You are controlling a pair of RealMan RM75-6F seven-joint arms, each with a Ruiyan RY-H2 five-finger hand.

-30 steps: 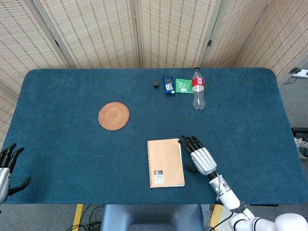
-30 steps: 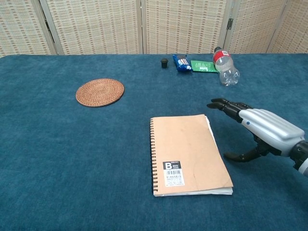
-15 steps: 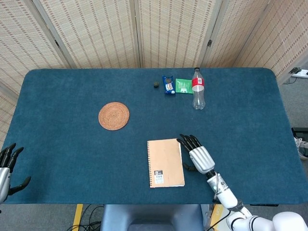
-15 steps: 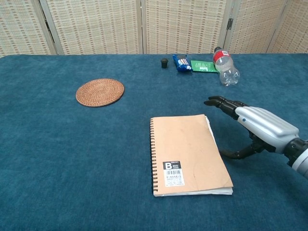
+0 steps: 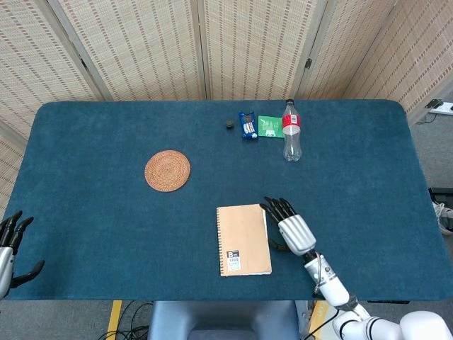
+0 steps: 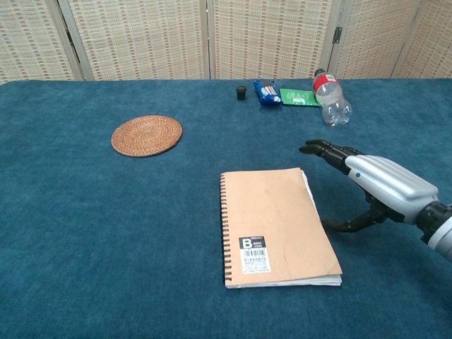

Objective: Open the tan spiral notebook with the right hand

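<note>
Approach step, judged: the tan spiral-bound notebook with a kraft cover (image 6: 277, 226) lies shut and flat on the blue felt-covered worktop (image 6: 106, 226), spiral edge away from the silver-and-black right hand (image 6: 374, 185). Nothing is held by the right hand; its fingers (image 6: 326, 150) are stretched forward and slightly apart, the thumb curled low toward the notebook's free edge. The hand is placed just beside that free edge, on the side away from the spiral.

Next move, judged: the thumb or fingertips need to be slid under the cover at the free edge, only the top sheet caught, then swung over toward the spiral. Risk of several pages being lifted, since the loose page edges are fanned out a little at the near corner.

Chest view: the thumb tip is shown close to the page edge, though contact cannot be told; the hand is seen raised off the worktop. None of this is clear from above. The left hand is not shown here.

Head view: the left hand (image 5: 10, 248) is seen far from the notebook, at the worktop's near corner, fingers apart, nothing held. The right hand (image 5: 291, 228) is seen alongside the notebook (image 5: 243, 239), fingers reaching just past its far corner.

Well beyond the notebook: a round woven rattan coaster (image 6: 146, 135) and a clear plastic bottle with a red label (image 6: 331, 99).
</note>
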